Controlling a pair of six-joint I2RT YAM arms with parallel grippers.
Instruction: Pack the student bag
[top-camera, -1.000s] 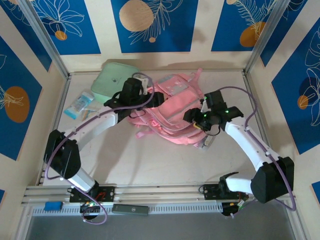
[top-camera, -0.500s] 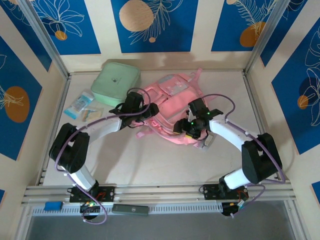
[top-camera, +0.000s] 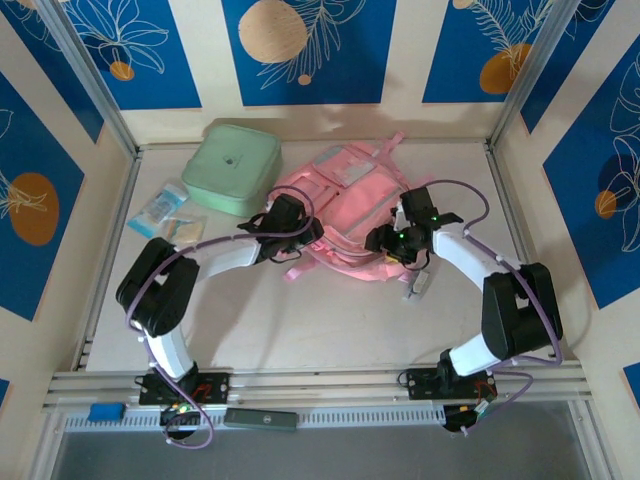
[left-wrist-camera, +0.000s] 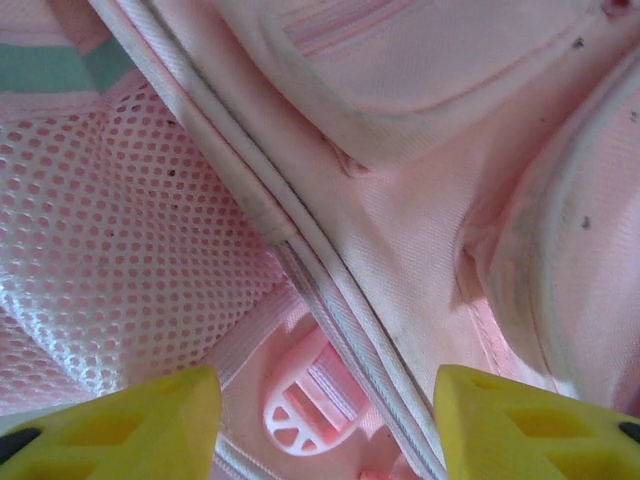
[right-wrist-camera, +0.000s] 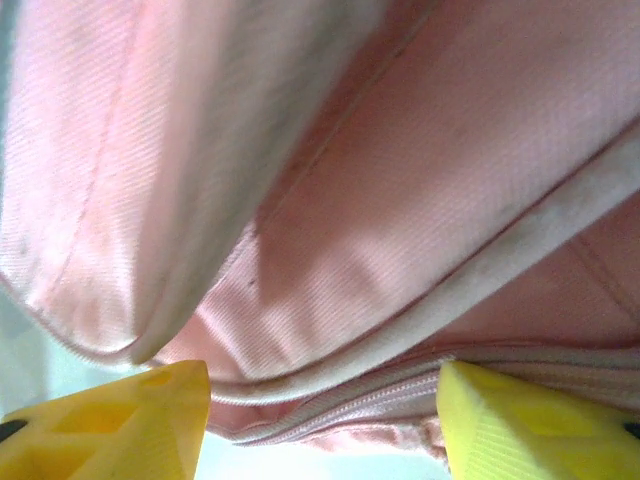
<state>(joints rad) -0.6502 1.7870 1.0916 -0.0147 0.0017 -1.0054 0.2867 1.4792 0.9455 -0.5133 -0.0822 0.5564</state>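
**Both arms at the bag's near edge**
The pink student bag (top-camera: 345, 200) lies mid-table, just right of the green case (top-camera: 232, 168). The left gripper (left-wrist-camera: 320, 425) and right gripper (right-wrist-camera: 320, 425) are spread wide and hold nothing. Risk: closing on a loose strap or seam could drag the bag without opening a pocket.

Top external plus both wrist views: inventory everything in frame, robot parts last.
student bag: 1, pink, far centre of the table, lying flat
zip case: 1, mint green, far left, beside the bag
blue packet: 1, blue and clear, left edge
beige packet: 1, beige, next to the blue one
small pale item: 1, whitish, near right of the bag, unidentifiable
table: 1, pale beige
left gripper: yellow fingers, open, over bag mesh and strap
right gripper: yellow fingers, open, at bag seam
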